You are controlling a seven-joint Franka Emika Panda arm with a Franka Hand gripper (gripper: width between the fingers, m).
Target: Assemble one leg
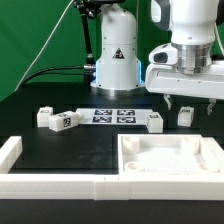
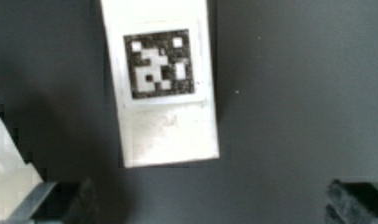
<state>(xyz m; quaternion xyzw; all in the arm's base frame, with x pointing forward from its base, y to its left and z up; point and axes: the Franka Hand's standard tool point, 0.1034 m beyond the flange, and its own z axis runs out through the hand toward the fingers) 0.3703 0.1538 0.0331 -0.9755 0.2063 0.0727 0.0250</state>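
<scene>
Several small white legs with black-and-white tags lie on the black table. Two are at the exterior view's left (image 1: 45,117) (image 1: 63,122) and two at its right (image 1: 154,121) (image 1: 185,116). My gripper (image 1: 184,103) hangs open and empty just above the right pair, touching neither. In the wrist view one leg (image 2: 165,85) lies lengthwise with its tag facing up, beyond my gripper (image 2: 195,205). The dark fingertips (image 2: 35,205) sit wide apart with nothing between them. The large white square panel (image 1: 170,165) lies in front of the gripper.
The marker board (image 1: 112,115) lies flat at the table's middle, in front of the robot base (image 1: 115,55). A white raised border (image 1: 50,185) runs along the front and the exterior view's left. A white edge (image 2: 5,140) shows at the wrist view's side.
</scene>
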